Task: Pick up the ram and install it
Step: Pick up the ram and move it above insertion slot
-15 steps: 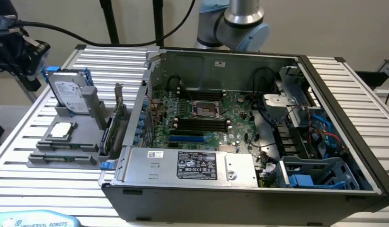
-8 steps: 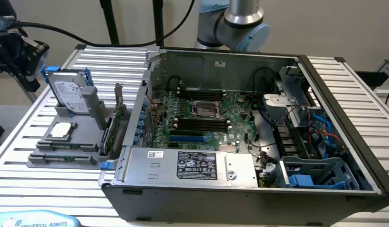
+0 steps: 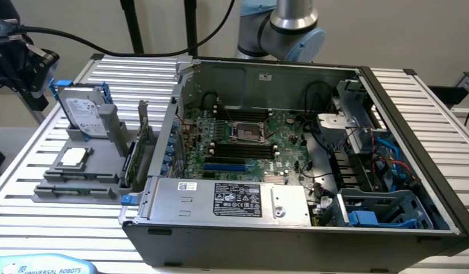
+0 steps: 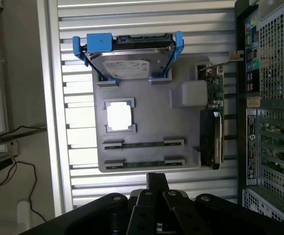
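Black gripper point(image 4: 156, 180) poised above the slatted table point(image 4: 83, 183), just off the edge of the grey tray point(image 4: 146, 105). Nothing seen in its grasp, nothing touched. Open or closed: closed. In the exterior view, a dark mass at the upper left of the frame, well above the tray.

Nearest to it on the tray: the ram point(image 4: 144, 143), two thin green sticks on edge, parallel and just beside each other, each cradled at both ends by small grey supports. Not yet lifted. Lower left of the exterior frame.

Beyond the sticks: silver processor point(image 4: 120, 116), then hard drive point(image 4: 129, 61) in its blue bracket. Expansion card point(image 4: 212, 90) along the tray side nearest the computer case point(image 3: 295, 240).

Judgement on the pick: probably best taken at mid-length of one stick, between its supports, squared to the long axis and closing across the thin faces. Straight lift likely needed to avoid binding. Narrow gap to the sister stick the probable snag.

Wrist view: top edges of both sticks from above, so spacing and alignment readable. Exterior view: open case interior, motherboard point(image 3: 284, 134), black memory slots point(image 3: 242, 149) apparently empty.
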Controlling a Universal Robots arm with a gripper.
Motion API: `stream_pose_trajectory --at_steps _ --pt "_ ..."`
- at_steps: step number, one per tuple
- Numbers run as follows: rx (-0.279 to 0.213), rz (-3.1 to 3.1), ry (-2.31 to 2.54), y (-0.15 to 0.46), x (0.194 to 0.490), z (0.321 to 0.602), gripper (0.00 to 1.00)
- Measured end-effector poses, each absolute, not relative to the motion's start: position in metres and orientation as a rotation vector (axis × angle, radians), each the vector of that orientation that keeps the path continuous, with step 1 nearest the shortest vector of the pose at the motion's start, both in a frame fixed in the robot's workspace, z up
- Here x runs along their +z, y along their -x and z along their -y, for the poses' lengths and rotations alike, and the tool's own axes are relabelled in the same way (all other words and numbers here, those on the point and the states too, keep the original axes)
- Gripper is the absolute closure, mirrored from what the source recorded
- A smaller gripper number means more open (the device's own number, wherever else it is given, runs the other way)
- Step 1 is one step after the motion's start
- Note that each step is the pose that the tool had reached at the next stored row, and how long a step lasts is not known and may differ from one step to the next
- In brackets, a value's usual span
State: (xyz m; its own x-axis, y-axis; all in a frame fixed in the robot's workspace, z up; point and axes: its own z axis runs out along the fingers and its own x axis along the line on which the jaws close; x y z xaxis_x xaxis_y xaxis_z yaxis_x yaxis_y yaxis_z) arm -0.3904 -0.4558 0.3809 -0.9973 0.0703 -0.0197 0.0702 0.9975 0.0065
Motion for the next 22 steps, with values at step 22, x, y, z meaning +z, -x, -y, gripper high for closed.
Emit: stream_pose_trajectory --at_steps 22 --pt "-0.013 -3.134 0.37 0.3904 0.3772 0.456 0.89"
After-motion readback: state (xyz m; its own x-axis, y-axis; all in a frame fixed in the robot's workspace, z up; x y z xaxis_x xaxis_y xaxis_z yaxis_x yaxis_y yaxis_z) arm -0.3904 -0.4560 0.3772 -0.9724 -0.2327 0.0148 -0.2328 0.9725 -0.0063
